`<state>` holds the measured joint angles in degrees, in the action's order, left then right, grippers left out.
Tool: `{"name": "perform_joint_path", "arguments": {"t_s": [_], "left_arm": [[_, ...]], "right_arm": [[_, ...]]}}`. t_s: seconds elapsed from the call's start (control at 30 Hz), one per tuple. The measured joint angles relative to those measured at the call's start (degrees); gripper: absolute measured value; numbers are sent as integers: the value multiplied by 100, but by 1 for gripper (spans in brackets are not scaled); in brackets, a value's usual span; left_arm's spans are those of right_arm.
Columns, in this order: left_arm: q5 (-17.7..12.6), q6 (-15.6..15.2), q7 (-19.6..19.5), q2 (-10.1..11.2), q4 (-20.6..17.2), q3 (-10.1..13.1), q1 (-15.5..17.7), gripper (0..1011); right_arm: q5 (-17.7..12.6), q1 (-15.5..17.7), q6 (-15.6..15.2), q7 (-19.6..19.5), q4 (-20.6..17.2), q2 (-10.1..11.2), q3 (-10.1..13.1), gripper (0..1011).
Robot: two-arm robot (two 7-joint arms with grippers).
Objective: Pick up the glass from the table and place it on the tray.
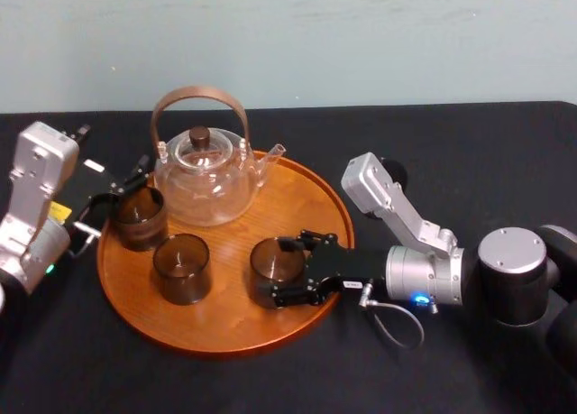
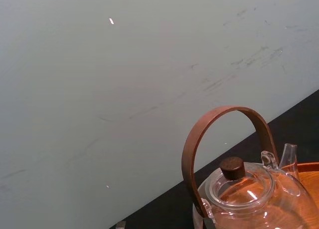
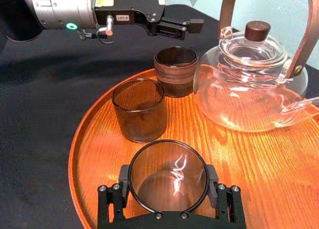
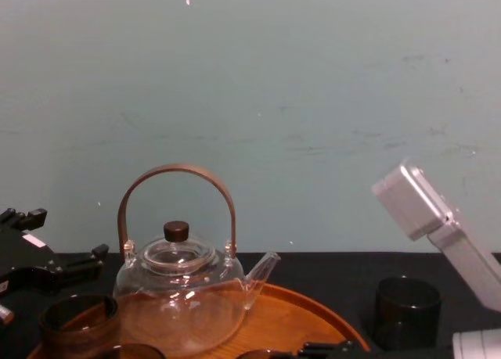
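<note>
The round orange-brown tray (image 1: 297, 207) lies on the black table and carries a glass teapot (image 1: 203, 175). A dark glass (image 1: 270, 268) stands on the tray's right part with my right gripper (image 1: 287, 271) shut on it. In the right wrist view the fingers (image 3: 225, 199) flank that glass (image 3: 168, 164) at both sides. Two more dark glasses (image 1: 181, 268) (image 1: 138, 217) stand on the tray's left part. My left gripper (image 1: 126, 187) is open at the tray's left rim, just behind the leftmost glass and apart from it.
The teapot (image 4: 184, 296) with its arched brown handle (image 2: 219, 114) takes up the tray's back. Black tablecloth (image 1: 469, 152) spreads all round the tray, up to a pale wall behind. My right forearm lies across the table to the tray's right.
</note>
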<state>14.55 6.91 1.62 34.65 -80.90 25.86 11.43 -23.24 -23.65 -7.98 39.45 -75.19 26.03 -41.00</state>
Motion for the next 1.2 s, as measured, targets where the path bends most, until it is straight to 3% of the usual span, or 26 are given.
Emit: {"name": "perform_joint_path", "arguments": {"t_s": [0.57, 0.77, 1.2], "left_arm": [[0, 0, 0, 0, 0, 0, 0, 1001], [0, 0, 0, 0, 0, 0, 0, 1001], [0, 0, 0, 0, 0, 0, 0, 1001]], "right_arm": [[73, 29, -36, -98, 4, -19, 23, 904], [84, 31, -60, -85, 12, -14, 16, 1002], [72, 27, -54, -74, 9, -12, 15, 1002]]}}
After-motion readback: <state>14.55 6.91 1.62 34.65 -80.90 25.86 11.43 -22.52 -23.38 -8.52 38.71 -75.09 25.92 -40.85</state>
